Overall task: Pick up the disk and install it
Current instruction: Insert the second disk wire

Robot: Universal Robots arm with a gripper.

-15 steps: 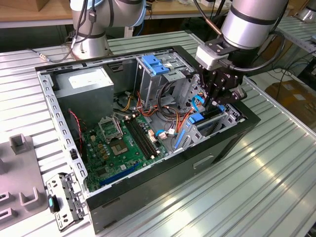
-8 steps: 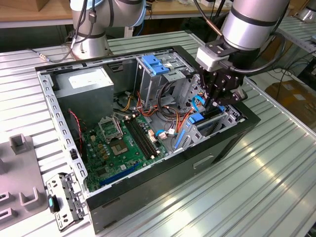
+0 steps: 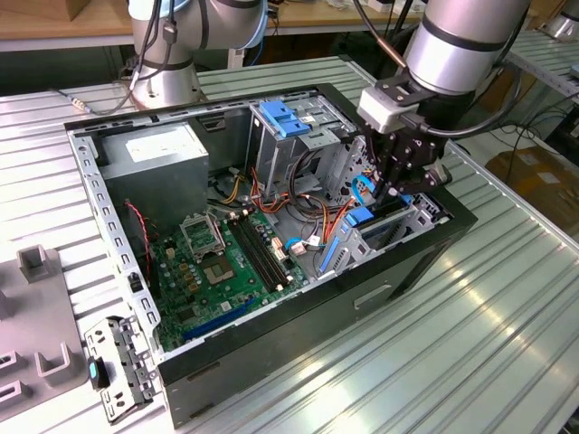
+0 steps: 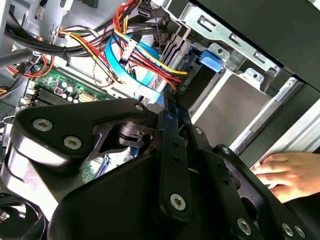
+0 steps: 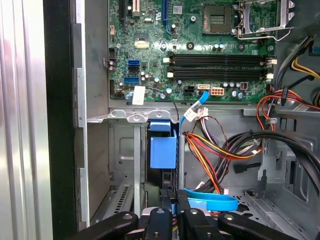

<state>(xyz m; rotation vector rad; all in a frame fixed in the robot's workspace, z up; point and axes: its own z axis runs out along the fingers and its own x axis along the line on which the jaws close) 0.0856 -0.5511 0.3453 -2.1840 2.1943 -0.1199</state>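
Observation:
The disk (image 3: 360, 216) stands on edge in the drive bay at the front corner of the open computer case (image 3: 86, 181), on the exterior view's right. Its light-blue side rail (image 5: 163, 145) faces up out of the slot, and the rail's end tab (image 4: 210, 58) sits against the metal bay frame. My gripper (image 3: 398, 185) hangs down inside the case right over that bay. In both wrist views its black fingers (image 5: 164, 200) are nearly closed, with the tips (image 4: 171, 107) clamped on the disk's rail.
Bundled power wires (image 5: 220, 145) and a blue flat cable (image 5: 210, 201) lie close beside the bay. The motherboard (image 3: 222, 262), the grey power-supply box (image 3: 158, 158) and the drive cage with its blue latch (image 3: 288, 117) occupy the case. A person's hand (image 4: 285, 172) rests outside the case wall.

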